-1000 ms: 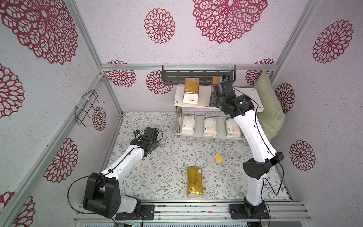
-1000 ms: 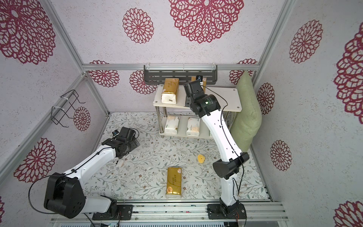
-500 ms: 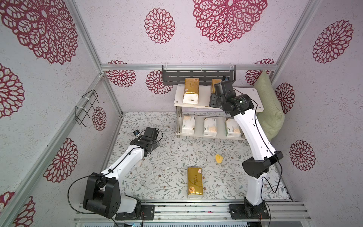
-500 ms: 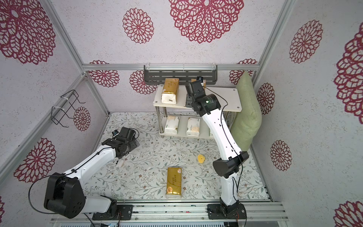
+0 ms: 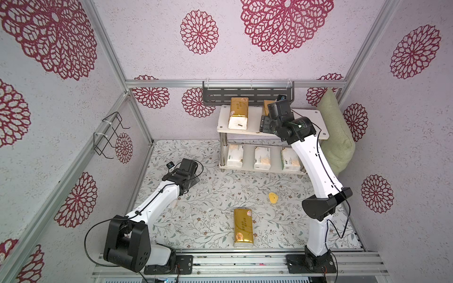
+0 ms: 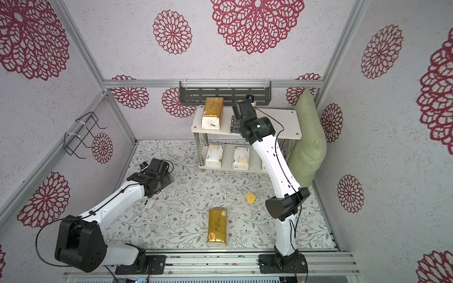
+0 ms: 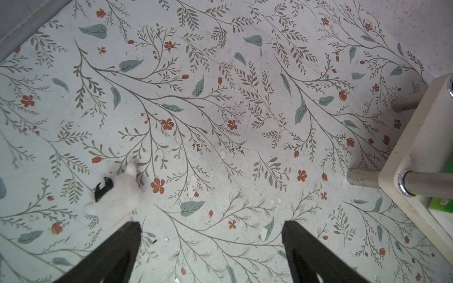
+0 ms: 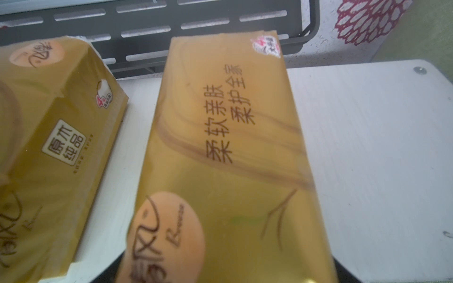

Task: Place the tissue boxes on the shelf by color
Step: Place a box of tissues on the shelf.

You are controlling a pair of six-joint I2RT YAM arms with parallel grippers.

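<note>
Three white tissue boxes sat low on the shelf, two gold tissue boxes on its top board, one more on the table. The left claw gaped; the right claw flanked one gold box, grip unclear.

Gold tissue packs: shiny gold film, brown script, peach roundel, white ends. White tissue packs: orange patches, green print. Shelf: white boards, chrome legs. Tabletop: pale, grey-green sprigs, rust-red flowers. Walls: crimson rosettes. Cushion: sage green. Lump: yellow.
</note>
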